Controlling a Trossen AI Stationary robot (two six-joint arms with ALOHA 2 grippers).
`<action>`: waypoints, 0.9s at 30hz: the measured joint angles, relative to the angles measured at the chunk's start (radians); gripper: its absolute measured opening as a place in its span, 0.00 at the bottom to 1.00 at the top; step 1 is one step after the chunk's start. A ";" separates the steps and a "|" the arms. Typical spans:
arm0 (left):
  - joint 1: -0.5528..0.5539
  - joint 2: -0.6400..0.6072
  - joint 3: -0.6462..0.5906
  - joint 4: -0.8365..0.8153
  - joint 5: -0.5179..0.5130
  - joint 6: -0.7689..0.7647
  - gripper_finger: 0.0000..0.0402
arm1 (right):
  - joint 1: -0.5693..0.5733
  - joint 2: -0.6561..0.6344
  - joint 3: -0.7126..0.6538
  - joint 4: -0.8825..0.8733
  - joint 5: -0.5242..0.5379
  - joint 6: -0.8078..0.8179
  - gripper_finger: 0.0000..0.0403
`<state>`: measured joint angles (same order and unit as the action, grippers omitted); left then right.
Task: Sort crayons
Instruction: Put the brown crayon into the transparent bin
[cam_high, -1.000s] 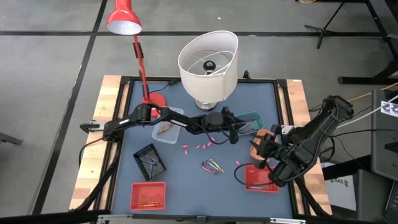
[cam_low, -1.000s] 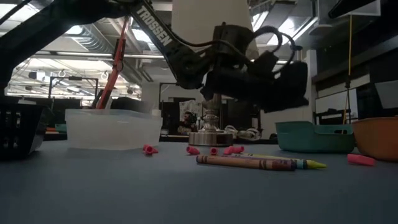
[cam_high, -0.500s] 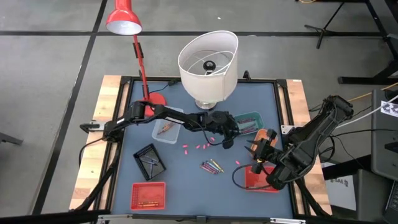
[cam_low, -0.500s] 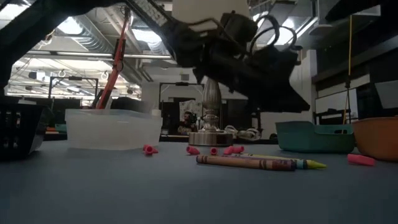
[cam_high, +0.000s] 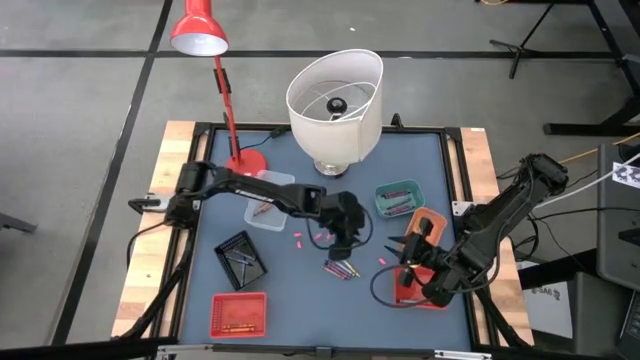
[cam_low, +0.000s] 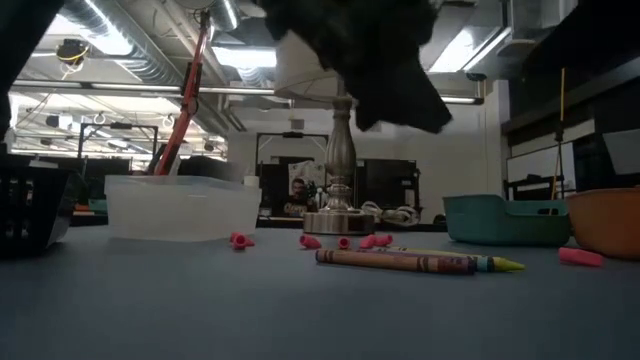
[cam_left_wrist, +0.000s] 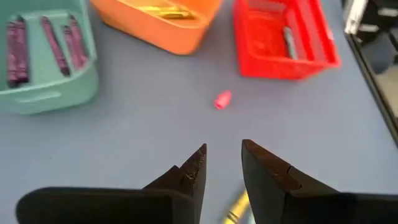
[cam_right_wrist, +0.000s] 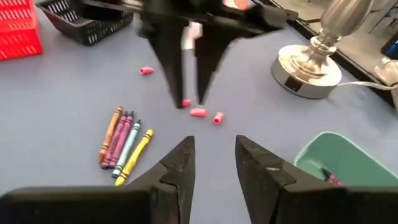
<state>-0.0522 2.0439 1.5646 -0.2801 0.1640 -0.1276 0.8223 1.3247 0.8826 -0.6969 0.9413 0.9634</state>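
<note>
Overhead, the left gripper (cam_high: 344, 243) hangs at table centre with the crayons (cam_high: 341, 268) just at its 6 o'clock; the right gripper (cam_high: 408, 250) waits at 3 o'clock beside the orange bin (cam_high: 428, 219). Level view: crayons (cam_low: 418, 262) lie flat. Left wrist: fingers (cam_left_wrist: 193, 171) parted, empty. Right wrist: fingers (cam_right_wrist: 180, 163) parted, crayons (cam_right_wrist: 125, 142) ahead.

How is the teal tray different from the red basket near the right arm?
In the left wrist view, the teal tray has solid walls, while the red basket has mesh walls. The teal tray holds several purple crayons; the red basket holds one grey stick. Both stand upright on the blue table.
</note>
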 joint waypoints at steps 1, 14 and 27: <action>-0.012 -0.014 0.000 -0.029 -0.008 0.000 0.21 | -0.001 0.000 -0.007 0.018 0.000 0.000 0.28; -0.191 -0.048 -0.001 -0.359 -0.095 -0.019 0.21 | -0.119 0.005 -0.090 0.260 -0.018 -0.029 0.28; -0.292 -0.031 -0.015 -0.367 -0.286 -0.019 0.21 | -0.197 0.107 -0.100 0.369 -0.018 -0.083 0.28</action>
<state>-0.3443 2.0124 1.5498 -0.6473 -0.1219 -0.1467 0.6250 1.4314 0.7829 -0.3275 0.9230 0.8806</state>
